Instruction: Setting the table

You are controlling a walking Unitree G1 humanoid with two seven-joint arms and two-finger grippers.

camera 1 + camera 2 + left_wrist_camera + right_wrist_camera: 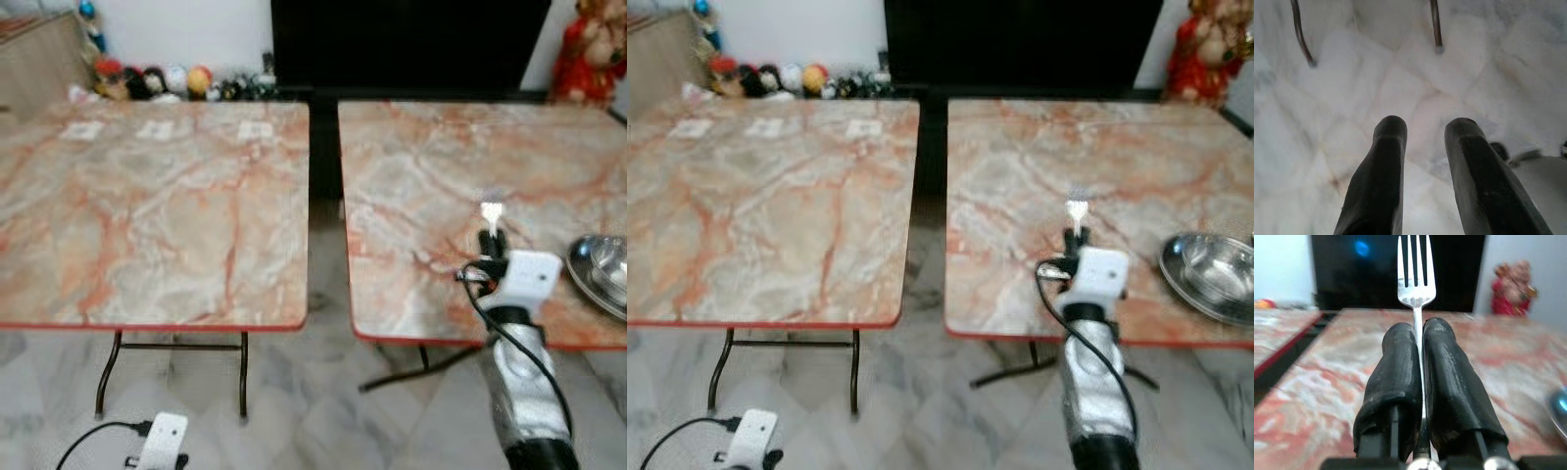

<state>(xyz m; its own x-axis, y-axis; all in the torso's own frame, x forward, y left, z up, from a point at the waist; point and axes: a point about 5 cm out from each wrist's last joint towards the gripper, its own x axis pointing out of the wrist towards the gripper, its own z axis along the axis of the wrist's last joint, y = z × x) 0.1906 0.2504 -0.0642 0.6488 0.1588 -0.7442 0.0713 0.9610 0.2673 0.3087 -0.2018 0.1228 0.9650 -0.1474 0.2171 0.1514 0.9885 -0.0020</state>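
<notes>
Steel fork (1416, 279) pinched in right hand (1421, 340) (handle hidden), bowl (602, 272) edge-cropped

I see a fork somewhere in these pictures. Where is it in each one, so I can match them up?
Left eye view: the fork sticks up from the right gripper over the right table.
Right eye view: same place, left of the steel bowl.
Right wrist view: centre, handle pinched between the black fingers, tines pointing up.
Left wrist view: floor and the left gripper, no fork.
Shared landmark: the red figurine behind the table.
</notes>
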